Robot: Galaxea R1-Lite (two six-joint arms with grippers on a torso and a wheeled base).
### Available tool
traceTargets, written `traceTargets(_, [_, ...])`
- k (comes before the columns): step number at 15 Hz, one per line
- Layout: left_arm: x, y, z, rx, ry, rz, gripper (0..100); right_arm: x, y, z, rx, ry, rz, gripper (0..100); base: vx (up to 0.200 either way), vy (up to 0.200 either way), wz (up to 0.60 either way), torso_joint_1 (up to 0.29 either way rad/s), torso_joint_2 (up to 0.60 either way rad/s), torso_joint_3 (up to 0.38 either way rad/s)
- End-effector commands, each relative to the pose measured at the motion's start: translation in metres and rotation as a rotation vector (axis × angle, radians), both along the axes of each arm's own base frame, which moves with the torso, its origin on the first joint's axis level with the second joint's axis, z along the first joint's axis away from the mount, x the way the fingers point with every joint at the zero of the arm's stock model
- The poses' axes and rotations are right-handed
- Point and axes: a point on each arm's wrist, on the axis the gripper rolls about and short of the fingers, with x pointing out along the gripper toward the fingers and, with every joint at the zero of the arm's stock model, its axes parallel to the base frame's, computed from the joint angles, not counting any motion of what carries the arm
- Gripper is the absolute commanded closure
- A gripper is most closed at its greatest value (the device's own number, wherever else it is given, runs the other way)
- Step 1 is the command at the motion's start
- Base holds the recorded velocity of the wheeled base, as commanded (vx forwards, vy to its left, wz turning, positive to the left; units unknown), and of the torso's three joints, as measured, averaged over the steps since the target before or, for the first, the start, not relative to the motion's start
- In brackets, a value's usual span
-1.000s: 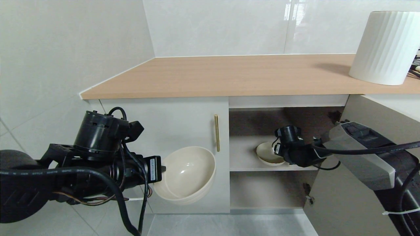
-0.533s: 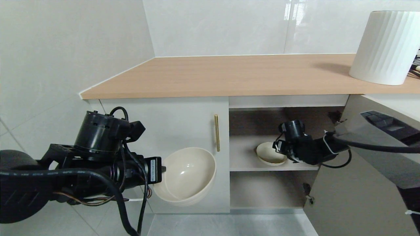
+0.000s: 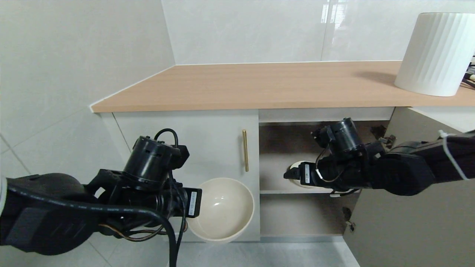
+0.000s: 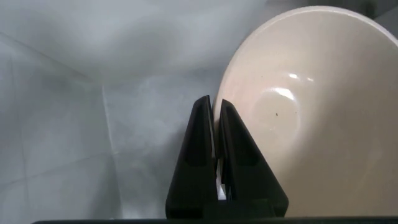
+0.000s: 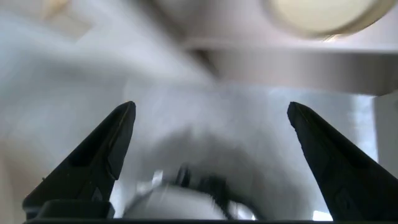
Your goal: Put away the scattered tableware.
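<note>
Here, left jaws pinching bowl (image 3: 222,207) rim, cupboard (image 3: 274,178) open

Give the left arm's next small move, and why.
Probably shift the left gripper rightward toward the open cabinet shelf. Its fingers are shut on the rim of the bowl, which hangs before the closed door. The right gripper is open, with a small dish lying on the shelf.
</note>
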Motion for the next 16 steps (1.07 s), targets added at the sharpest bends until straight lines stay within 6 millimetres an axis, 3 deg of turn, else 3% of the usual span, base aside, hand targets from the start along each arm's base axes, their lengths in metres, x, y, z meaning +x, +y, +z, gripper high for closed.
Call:
traceTargets(1, [-0.002, -0.011, -0.011, 0.01, 0.006, -0.029, 100, -0.054, 0.005, 0.039, 0.013, -0.066, 0.152, 0, 0.0, 0.0, 0.0, 0.0, 0.0, 0.0])
traceTargets(3, [-0.006, -0.018, -0.011, 0.009, 0.001, -0.055, 100, -0.071, 0.011, 0.04, -0.016, -0.058, 0.214, 0, 0.0, 0.0, 0.0, 0.0, 0.0, 0.0])
traceTargets(9, [-0.018, -0.037, -0.012, 0.058, -0.028, -0.089, 100, -0.072, 0.029, 0.015, -0.08, 0.006, 0.263, 0, 0.0, 0.0, 0.0, 0.0, 0.0, 0.0])
traceTargets(14, [-0.02, -0.041, -0.012, 0.07, -0.039, -0.089, 100, -0.067, 0.051, -0.01, -0.135, 0.027, 0.25, 0, 0.0, 0.0, 0.0, 0.0, 0.0, 0.0])
traceTargets(16, [-0.02, -0.042, -0.012, 0.07, -0.038, -0.092, 100, -0.065, 0.055, -0.012, -0.104, 0.018, 0.23, 0, 0.0, 0.0, 0.0, 0.0, 0.0, 0.0])
